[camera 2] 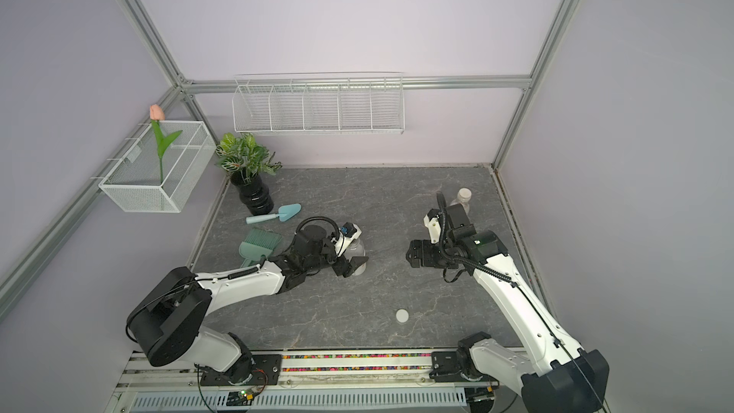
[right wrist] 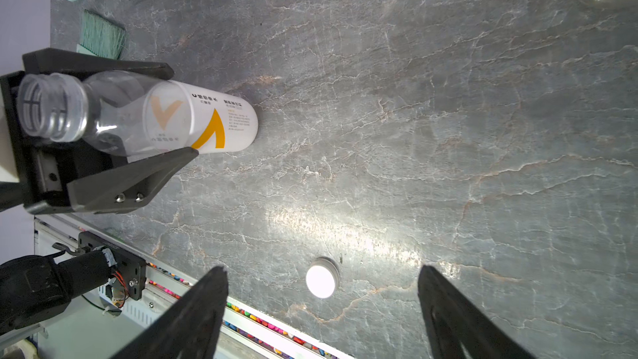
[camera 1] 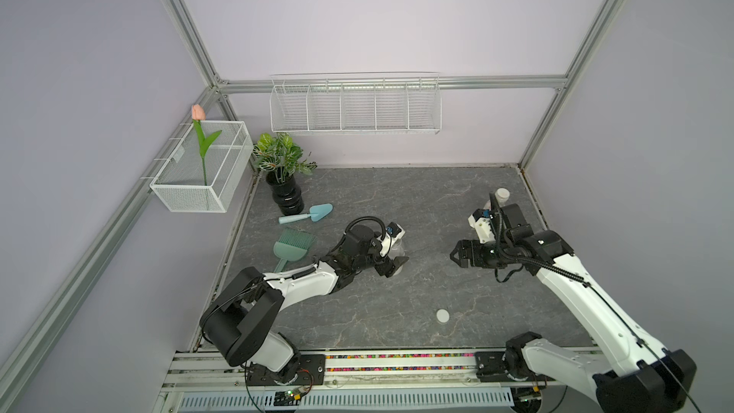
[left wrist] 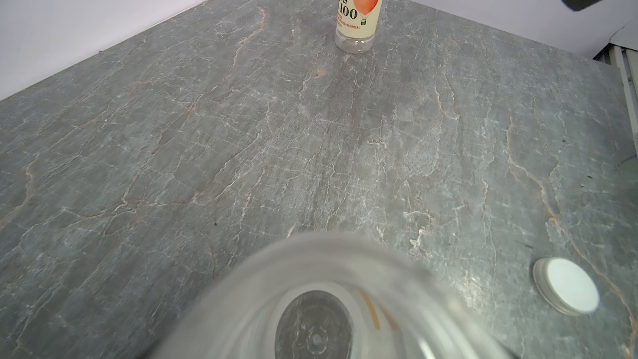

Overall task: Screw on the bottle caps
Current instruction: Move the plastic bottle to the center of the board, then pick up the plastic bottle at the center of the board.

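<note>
Left gripper [right wrist: 181,112]: my jaws stand wide on either side of the uncapped bottle [right wrist: 117,112], one finger along each flank of its body. I cannot tell whether the pads press on the plastic or stand just clear of it. The uncapped bottle stands upright on the table [camera 1: 397,200], near the centre of the frame in both top views. Its threaded neck is bare, and it carries a white label with an orange tick. My left wrist view looks straight down into the blurred mouth of the uncapped bottle [left wrist: 310,305].

Right gripper [camera 1: 458,255]: my jaws are spread wide, with nothing between them. It hovers over the table right of centre in both top views, well apart from the uncapped bottle.

Loose cap [camera 1: 442,315]: white and round, lying flat on the table in the lower centre of the frame, near the rail [camera 1: 397,363]. It is apart from both grippers. My right wrist view shows it past the spread fingers, resting on the table surface and untouched.

Second bottle [camera 1: 501,202]: upright near the right edge of the table, at the right middle of the frame, partly hidden behind my right wrist. A fitted cap [camera 1: 503,193], white, sits on its neck; I cannot tell how tightly. Its label bears an orange balloon.

Trowel [camera 1: 306,214] and brush [camera 1: 294,246]: lying at the left side of the table, clear of both grippers.
</note>
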You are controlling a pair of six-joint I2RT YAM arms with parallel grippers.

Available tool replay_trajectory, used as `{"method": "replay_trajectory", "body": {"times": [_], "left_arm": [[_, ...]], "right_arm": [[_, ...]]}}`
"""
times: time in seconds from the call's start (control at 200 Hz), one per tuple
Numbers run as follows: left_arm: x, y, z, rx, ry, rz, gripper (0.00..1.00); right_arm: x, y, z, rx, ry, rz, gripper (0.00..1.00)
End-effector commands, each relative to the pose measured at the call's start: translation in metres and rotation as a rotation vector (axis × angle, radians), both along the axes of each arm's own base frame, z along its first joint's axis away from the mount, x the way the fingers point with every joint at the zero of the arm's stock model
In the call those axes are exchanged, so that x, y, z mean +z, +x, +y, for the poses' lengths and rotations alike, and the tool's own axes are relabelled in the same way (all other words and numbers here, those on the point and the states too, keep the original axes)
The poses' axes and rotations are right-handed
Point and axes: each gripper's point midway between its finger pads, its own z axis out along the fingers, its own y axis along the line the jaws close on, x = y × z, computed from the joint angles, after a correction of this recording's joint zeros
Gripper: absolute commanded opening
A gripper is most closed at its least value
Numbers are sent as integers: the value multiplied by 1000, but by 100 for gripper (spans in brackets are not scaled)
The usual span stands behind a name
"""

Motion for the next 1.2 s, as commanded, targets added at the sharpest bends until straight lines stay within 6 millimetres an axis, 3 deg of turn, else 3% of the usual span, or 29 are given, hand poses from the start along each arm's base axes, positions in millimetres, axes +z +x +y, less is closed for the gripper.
{"method": "replay_trajectory", "body": {"times": [0.0,0.2,0.35,0.37,0.53,0.815,1.195], "left_arm": [[-5,-8,-1,-40,-12,-18,84],[-8,-7,2,-25,-27,-53,88],[4,-3,7,20,-93,-113,94],[6,-3,8,25,-98,-119,100],[17,-2,11,49,-154,-161,99],[13,-5,7,14,-161,-176,100],[-8,-10,10,17,-200,-254,100]], "right_arm": [[-7,-6,-2,11,-27,26,89],[-12,-8,1,24,-22,39,89],[-13,-8,4,35,-20,41,89],[-13,-8,4,36,-20,41,89],[-14,-7,5,40,-17,34,89],[-13,-6,8,44,-1,33,89],[-13,-7,14,74,13,28,89]]}}
